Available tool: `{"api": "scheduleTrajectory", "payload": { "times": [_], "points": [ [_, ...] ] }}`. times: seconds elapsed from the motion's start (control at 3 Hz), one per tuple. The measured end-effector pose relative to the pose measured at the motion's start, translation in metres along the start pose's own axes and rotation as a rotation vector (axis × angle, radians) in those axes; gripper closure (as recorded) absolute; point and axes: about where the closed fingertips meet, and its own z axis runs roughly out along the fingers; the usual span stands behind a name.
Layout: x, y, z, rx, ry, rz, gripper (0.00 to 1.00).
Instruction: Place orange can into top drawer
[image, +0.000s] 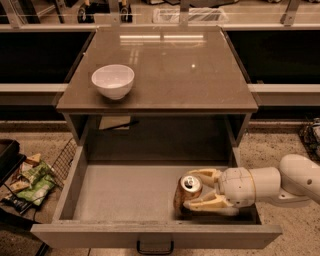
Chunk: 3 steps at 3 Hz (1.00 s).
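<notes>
The orange can (186, 194) leans inside the open top drawer (120, 192), at its front right, resting on the drawer floor. My gripper (194, 190) reaches in from the right, its cream fingers (207, 202) on either side of the can, one behind it and one in front. The white arm (280, 185) extends over the drawer's right wall. The drawer's front panel with a small dark handle (155, 247) is at the bottom of the view.
A white bowl (113, 81) sits on the left of the brown tabletop (190, 70). A wire basket with snack packets (30, 180) stands on the floor to the left of the drawer. Dark shelving runs behind the table.
</notes>
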Motion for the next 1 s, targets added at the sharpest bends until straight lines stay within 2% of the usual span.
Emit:
{"api": "scheduleTrajectory", "payload": {
  "times": [0.33, 0.67, 1.0],
  "points": [
    [0.000, 0.000, 0.001, -0.003, -0.001, -0.001, 0.00],
    [0.000, 0.000, 0.001, -0.003, -0.001, -0.001, 0.00],
    [-0.011, -0.006, -0.001, -0.005, 0.023, 0.016, 0.00]
  ]
}}
